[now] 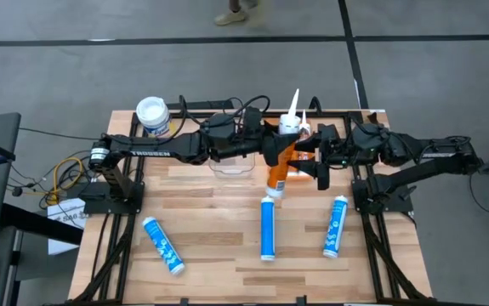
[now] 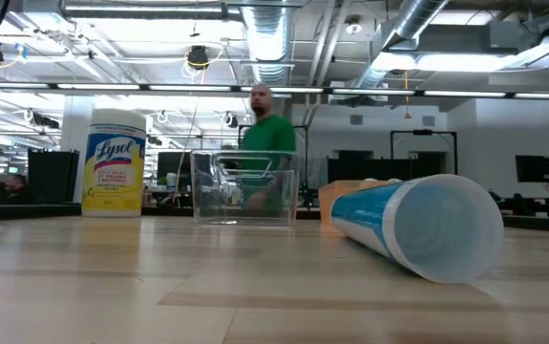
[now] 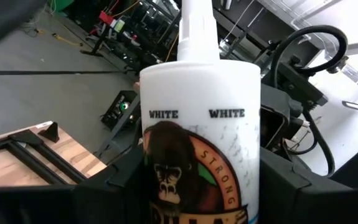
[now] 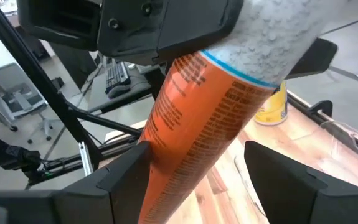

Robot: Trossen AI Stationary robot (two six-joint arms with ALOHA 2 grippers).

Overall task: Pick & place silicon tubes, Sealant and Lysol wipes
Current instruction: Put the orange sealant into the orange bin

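We log a pale wood table (image 1: 227, 255) on a grey floor. From above, both arms meet over its far middle. The left gripper (image 1: 271, 151) is clamped on the orange sealant tube (image 1: 279, 170), nozzle pointing away from the table's near edge. The right gripper (image 1: 319, 163) sits just beside the tube on its other side. A clear plastic bin (image 1: 231, 163) lies below the left arm, just to the left of that gripper. The Lysol wipes (image 1: 152, 116) stand well off to the left of the left gripper, at the far left corner. Three blue silicone tubes lie nearer us than both grippers: one left (image 1: 162, 246), one centre (image 1: 268, 227), one right (image 1: 336, 225).

At table level we see the wipes (image 2: 114, 162) upright, the bin (image 2: 243, 186) beside them, a blue tube (image 2: 417, 225) close up, and a person in green (image 2: 268, 134) in the room beyond.

Left wrist: the tube's white shoulder (image 3: 200, 143) fills the gap between dark fingers (image 3: 287, 186), which press on both sides.

Right wrist: the orange tube body (image 4: 197, 130) slants between this gripper's fingers (image 4: 284, 174), which stand apart with daylight on one side; the left gripper (image 4: 160, 25) holds the tube higher up.
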